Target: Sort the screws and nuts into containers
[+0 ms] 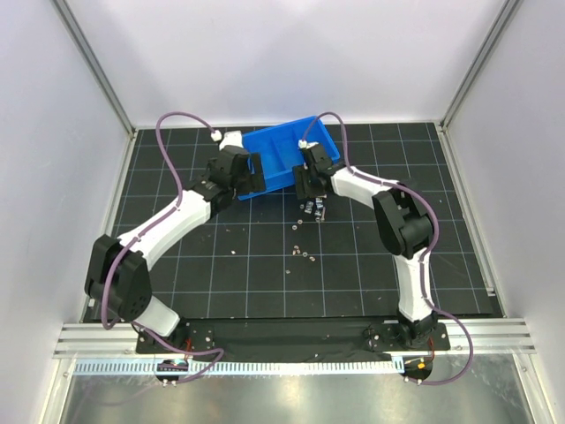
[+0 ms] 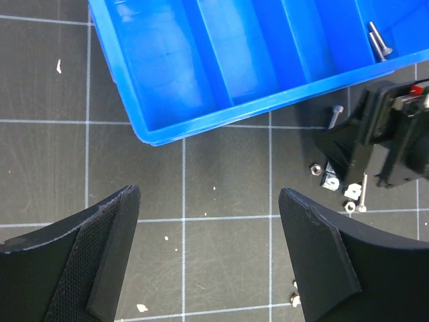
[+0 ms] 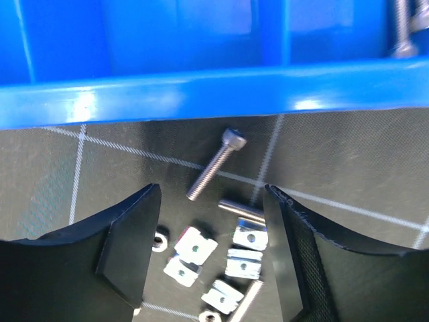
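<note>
The blue tray (image 1: 281, 157) lies tilted at the back of the mat. Two screws (image 2: 379, 40) lie in its rightmost compartment; the other compartments look empty. My right gripper (image 1: 309, 188) is open, low over a pile just in front of the tray. In the right wrist view its jaws (image 3: 213, 215) straddle several blocky nuts (image 3: 194, 245), with a screw (image 3: 216, 164) just ahead by the tray wall (image 3: 201, 90). My left gripper (image 1: 250, 179) is open and empty over bare mat (image 2: 209, 201) at the tray's near left corner (image 2: 151, 131).
A few more small nuts and screws (image 1: 301, 251) lie scattered on the black grid mat in front of the pile. The right gripper (image 2: 389, 141) shows in the left wrist view over the pile. White walls enclose the mat on three sides.
</note>
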